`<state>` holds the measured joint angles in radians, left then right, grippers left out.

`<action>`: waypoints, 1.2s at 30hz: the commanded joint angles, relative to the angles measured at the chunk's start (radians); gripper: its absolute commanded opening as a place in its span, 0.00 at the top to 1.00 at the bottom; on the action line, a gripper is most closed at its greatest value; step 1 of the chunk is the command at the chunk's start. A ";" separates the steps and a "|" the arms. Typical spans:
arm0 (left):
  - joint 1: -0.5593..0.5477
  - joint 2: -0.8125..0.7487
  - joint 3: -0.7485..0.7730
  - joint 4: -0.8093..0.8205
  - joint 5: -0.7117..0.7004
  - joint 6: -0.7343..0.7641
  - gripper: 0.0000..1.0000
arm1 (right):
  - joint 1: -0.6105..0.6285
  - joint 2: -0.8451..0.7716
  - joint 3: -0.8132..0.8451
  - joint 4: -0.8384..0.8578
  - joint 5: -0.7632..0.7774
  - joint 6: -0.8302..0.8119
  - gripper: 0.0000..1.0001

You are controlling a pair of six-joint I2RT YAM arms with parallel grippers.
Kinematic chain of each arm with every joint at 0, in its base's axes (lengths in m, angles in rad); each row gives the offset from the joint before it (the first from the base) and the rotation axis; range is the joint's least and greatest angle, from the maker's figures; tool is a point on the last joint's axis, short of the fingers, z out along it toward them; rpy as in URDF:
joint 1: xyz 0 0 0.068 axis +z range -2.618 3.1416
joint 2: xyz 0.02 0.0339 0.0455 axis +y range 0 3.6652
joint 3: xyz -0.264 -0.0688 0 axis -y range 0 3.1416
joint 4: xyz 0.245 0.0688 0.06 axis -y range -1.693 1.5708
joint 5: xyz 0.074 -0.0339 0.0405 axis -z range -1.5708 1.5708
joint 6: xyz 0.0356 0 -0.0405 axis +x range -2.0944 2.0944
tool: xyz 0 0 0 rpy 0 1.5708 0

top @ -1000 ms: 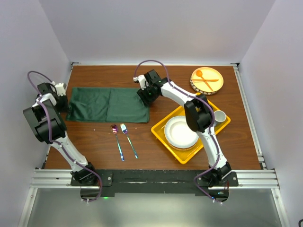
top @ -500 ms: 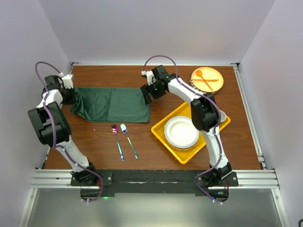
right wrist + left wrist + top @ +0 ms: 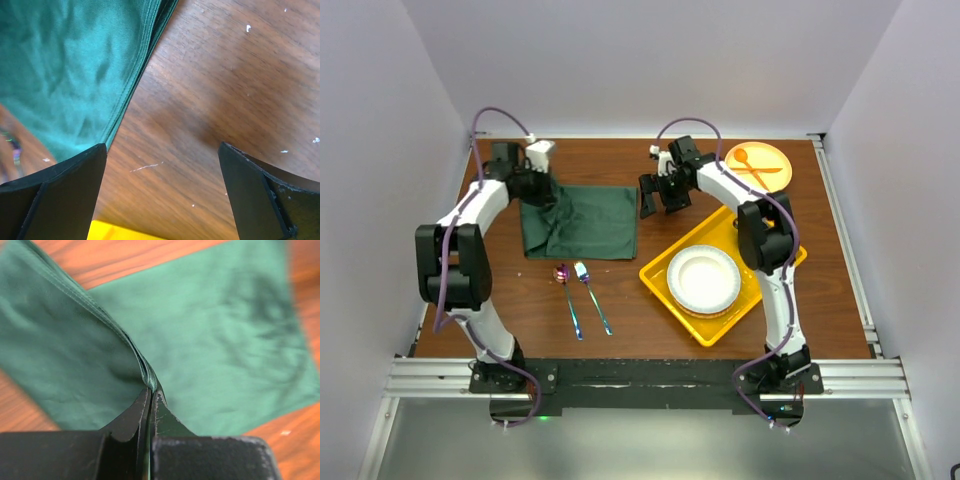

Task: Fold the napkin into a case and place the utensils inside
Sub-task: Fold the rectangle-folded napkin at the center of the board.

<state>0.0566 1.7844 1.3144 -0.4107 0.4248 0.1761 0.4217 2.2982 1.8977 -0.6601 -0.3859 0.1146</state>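
Observation:
The dark green napkin [image 3: 582, 220] lies folded on the wooden table, left of centre. My left gripper [image 3: 542, 187] is shut on its lifted left edge and holds it over the cloth; in the left wrist view the pinched fold [image 3: 148, 379] runs up from the closed tips [image 3: 151, 392]. My right gripper [image 3: 660, 194] is open and empty, just right of the napkin's right edge [image 3: 75, 70], over bare wood [image 3: 165, 150]. The iridescent spoon [image 3: 565, 290] and fork [image 3: 591, 295] lie side by side in front of the napkin.
A yellow tray [image 3: 660, 272] holds a stack of white plates [image 3: 702, 278] at the right. A round woven plate [image 3: 772, 184] with an orange spoon and fork [image 3: 752, 168] sits at the back right. Walls close in on three sides.
My left gripper has carried the napkin's left edge to the right, folding the cloth to about two thirds of its width. My right gripper has let go, opened and moved right off the cloth.

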 commanded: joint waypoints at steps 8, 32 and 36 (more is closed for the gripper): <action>-0.210 0.087 0.008 0.131 0.138 -0.202 1.00 | -0.026 -0.059 -0.052 0.048 -0.196 0.147 0.02; -0.334 0.098 -0.106 0.329 0.264 -0.438 1.00 | -0.031 0.015 -0.077 0.157 -0.271 0.304 0.14; -0.339 0.083 -0.138 0.357 0.258 -0.454 1.00 | -0.031 0.023 -0.083 0.162 -0.263 0.316 0.18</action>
<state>-0.2691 1.9114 1.2087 -0.1253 0.6621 -0.2386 0.3923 2.3051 1.8179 -0.5285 -0.6460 0.4034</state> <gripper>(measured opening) 0.027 0.849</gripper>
